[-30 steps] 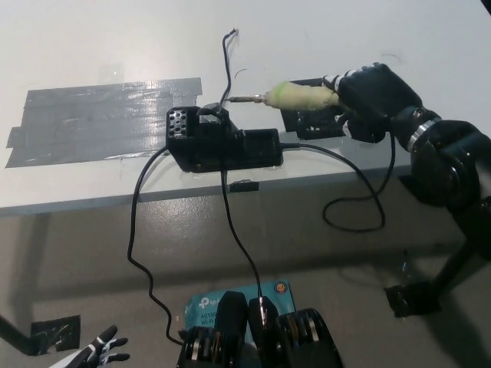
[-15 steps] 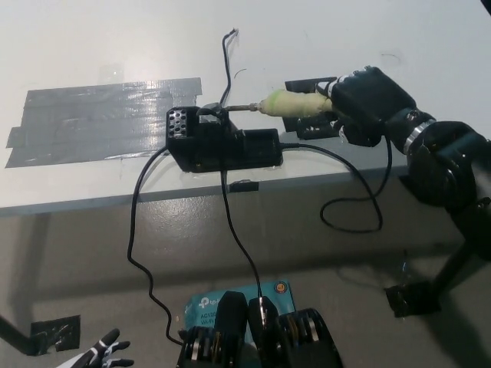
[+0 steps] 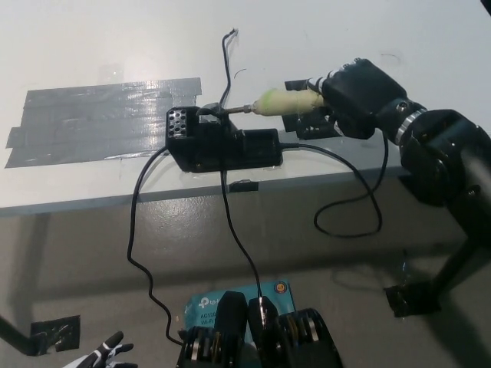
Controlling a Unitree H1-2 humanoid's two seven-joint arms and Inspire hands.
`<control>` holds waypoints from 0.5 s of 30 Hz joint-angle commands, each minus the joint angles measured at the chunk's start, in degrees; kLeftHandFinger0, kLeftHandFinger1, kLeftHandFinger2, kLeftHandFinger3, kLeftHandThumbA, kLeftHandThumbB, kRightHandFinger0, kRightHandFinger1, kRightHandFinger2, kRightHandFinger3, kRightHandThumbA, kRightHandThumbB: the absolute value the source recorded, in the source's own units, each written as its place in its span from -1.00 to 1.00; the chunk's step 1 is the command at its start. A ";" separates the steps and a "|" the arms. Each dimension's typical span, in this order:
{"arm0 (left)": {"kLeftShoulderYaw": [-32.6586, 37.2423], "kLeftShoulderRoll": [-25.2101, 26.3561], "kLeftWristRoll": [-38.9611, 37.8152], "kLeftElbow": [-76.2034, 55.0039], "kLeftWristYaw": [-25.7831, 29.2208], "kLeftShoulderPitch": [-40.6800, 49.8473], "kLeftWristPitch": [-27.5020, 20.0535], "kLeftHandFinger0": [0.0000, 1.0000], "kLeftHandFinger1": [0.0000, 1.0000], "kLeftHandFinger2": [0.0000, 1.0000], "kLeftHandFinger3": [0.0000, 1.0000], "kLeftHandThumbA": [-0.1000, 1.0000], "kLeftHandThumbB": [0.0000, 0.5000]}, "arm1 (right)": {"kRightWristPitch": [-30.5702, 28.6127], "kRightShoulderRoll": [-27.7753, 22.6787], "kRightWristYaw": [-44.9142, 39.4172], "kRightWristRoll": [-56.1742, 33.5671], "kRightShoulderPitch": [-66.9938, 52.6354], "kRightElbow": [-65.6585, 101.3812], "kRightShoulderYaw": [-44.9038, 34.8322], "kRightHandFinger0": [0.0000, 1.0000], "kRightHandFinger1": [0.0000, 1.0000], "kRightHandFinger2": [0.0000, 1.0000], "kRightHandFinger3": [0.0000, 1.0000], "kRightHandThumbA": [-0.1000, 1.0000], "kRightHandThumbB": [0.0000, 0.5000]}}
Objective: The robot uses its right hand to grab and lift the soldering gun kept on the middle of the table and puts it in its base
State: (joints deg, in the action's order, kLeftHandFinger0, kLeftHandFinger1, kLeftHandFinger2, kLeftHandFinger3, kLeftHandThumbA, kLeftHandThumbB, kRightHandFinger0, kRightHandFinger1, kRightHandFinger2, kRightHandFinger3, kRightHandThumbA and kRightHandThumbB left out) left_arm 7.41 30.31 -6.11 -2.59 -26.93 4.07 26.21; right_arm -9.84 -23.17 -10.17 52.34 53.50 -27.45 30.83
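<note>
My black right hand (image 3: 354, 96) is shut on the soldering gun (image 3: 280, 102), whose pale yellow-green handle sticks out to the left of the hand. Its thin metal tip (image 3: 234, 110) points left and reaches the top of the black base (image 3: 219, 142), a boxy unit near the table's front edge. The gun lies almost level, just above the base's holder. A black cord (image 3: 357, 203) hangs from the hand's side over the table edge. Only the fingertips of my white left hand (image 3: 107, 354) show at the bottom left, low beside the floor.
A wide patch of grey tape (image 3: 100, 119) covers the white table (image 3: 322, 38) left of the base. Black tape pieces (image 3: 311, 126) lie under my right hand. Cables drop from the base to a teal box (image 3: 219, 305) on the floor.
My right hand has carried the soldering gun slightly leftward, with its tip still at the base's top. The left hand has hardly moved.
</note>
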 commanded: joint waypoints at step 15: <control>1.80 0.26 1.44 -1.35 1.49 -0.81 0.72 1.00 0.52 0.60 1.00 1.00 1.00 | -3.35 0.64 3.08 8.40 7.40 -6.17 8.10 -1.00 -0.76 0.04 -0.87 -0.85 -1.00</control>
State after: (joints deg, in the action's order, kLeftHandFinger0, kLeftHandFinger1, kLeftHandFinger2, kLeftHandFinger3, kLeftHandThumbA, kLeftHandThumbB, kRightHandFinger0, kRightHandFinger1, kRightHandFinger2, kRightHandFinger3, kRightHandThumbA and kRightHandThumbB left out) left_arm 8.94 30.03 -5.46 -2.74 -26.37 3.47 26.22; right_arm -11.90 -22.65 -7.26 57.13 56.95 -32.55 37.18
